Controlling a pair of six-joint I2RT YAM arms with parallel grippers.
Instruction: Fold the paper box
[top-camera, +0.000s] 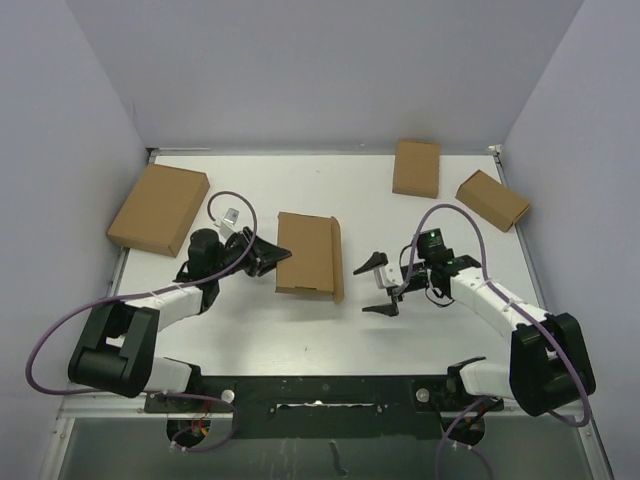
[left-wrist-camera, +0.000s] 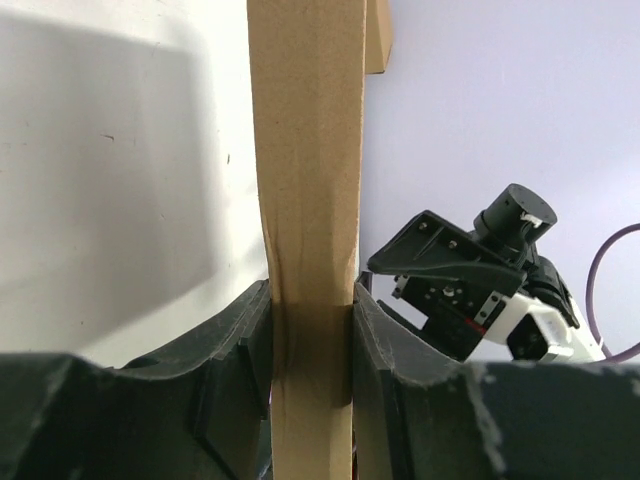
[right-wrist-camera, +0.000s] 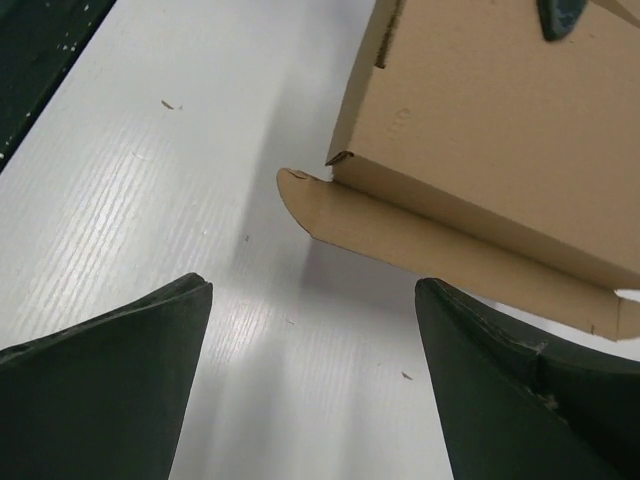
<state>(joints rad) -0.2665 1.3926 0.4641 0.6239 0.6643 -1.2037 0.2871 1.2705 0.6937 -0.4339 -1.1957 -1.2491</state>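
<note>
1. Left wrist view: my left gripper pinches the left edge of the paper box between both fingers.
2. My right gripper hangs spread wide just right of the box, touching nothing.
3. The box is held up over mid-table, seemingly closed, with one flap lying out on its right.
4. Far left is a larger box; far right are two smaller boxes.

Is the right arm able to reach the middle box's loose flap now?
Probably yes: the right pincer is open, nothing stands between it and the flap, and the left pincer holds the box at the opposite edge.
</note>
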